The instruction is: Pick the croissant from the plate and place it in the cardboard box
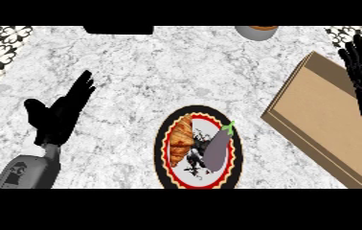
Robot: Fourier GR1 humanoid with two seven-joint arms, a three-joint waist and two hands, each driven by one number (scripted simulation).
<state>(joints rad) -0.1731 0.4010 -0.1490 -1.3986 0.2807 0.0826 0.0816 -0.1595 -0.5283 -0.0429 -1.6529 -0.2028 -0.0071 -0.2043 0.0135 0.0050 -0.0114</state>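
The croissant [181, 141] lay on the plate [164, 150] near the counter's [176, 71] front edge, beside an eggplant [218, 149]. The cardboard box [318, 114] sat at the right edge. My left hand [60, 114] rested with straight fingers; my right hand [351, 66] showed at the right edge, its fingers spread.

No legible text, number or brand found on any surface. The left forearm [28, 170] carries a small dark mark near its lower end — too blurred to read, and whether it is lettering or a symbol cannot be told. The plate [167, 174] shows a black pattern at its centre and a red scalloped ring — ornament only, no characters. The box [318, 114] is plain brown, with no print or label on its visible faces.
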